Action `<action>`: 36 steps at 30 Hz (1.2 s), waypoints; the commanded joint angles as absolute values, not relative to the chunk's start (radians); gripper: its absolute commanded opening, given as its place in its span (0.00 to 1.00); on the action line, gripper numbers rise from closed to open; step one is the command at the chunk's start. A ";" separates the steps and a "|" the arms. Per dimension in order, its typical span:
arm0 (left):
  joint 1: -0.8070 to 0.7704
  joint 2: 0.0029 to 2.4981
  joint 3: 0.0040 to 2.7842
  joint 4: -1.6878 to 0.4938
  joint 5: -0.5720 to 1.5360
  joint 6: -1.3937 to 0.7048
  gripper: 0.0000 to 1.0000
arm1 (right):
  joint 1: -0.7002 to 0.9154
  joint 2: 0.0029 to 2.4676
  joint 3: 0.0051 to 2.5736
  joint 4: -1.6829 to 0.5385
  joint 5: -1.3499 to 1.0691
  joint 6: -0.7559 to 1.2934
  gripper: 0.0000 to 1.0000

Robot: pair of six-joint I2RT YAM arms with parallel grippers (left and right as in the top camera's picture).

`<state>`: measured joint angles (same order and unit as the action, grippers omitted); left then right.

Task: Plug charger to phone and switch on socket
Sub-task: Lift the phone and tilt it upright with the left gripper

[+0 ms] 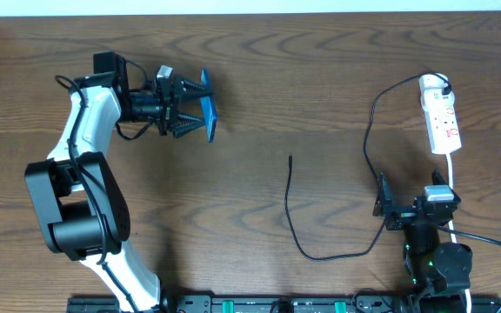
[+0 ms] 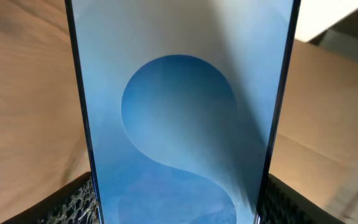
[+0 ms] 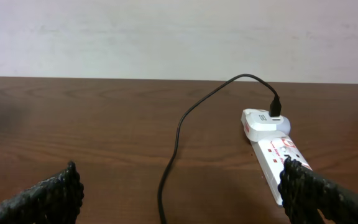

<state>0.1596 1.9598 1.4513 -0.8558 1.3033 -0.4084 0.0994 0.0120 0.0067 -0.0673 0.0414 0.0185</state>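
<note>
The left gripper (image 1: 185, 109) clasps the phone (image 1: 209, 106) by its 2 long edges and holds it up on edge above the table (image 1: 259, 61), screen toward the wrist camera. The charger (image 3: 178, 130) appears already plugged into the socket (image 1: 443, 117) at far right. Its loose tip lies mid-table, well apart from the phone. The right gripper (image 1: 381, 204) hovers well above the table beside the cable's loop, jaws wide and empty. Next, I judge, it must pinch that tip, carry it to the phone's port, then press the switch.
</note>
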 commanded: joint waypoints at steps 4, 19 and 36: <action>0.160 1.921 1.457 -0.859 1.410 -0.644 0.07 | 0.105 0.007 0.006 -0.071 0.050 0.029 0.99; 0.160 1.921 1.457 -0.859 1.411 -0.897 0.07 | 0.105 0.007 0.006 -0.071 0.050 0.029 0.99; 0.160 1.921 1.457 -0.859 1.411 -0.897 0.08 | 0.105 0.007 0.006 -0.071 0.050 0.029 0.99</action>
